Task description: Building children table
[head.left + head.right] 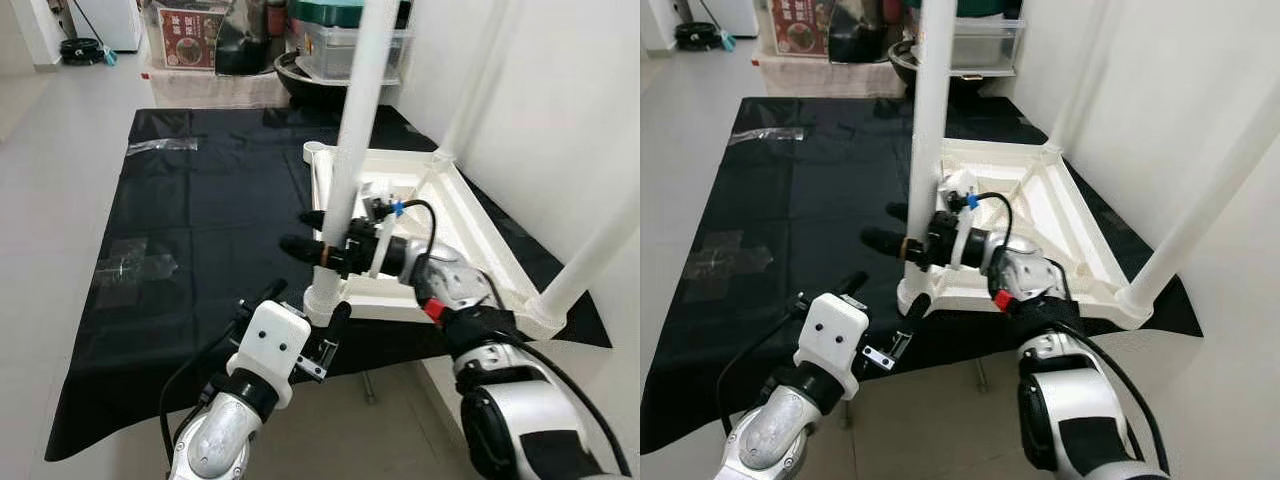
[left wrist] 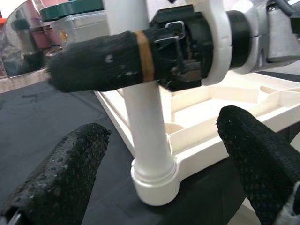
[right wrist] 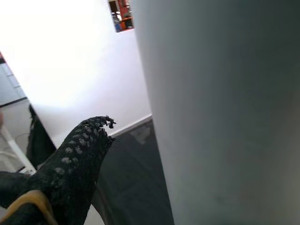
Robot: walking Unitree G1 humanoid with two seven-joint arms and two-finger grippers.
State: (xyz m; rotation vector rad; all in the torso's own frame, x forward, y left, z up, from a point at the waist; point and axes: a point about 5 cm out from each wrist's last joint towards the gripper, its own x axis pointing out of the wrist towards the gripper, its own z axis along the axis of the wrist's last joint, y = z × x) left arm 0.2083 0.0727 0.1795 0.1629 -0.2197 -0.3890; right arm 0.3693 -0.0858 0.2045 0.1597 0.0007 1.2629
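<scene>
Now right gripper [image 1: 318, 247] fingers open around leg [image 1: 352, 150] above socket; left gripper [image 1: 305, 304] open wide, empty, at 6 o'clock. Risk: sideways push cross-threads leg, shifts tabletop [image 1: 470, 235].

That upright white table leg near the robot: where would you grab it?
Grip the white table leg low on its round shaft, just above the corner socket, coming level from the side. It stands upright, so flat jaws can straddle it, as the right gripper does.
</scene>
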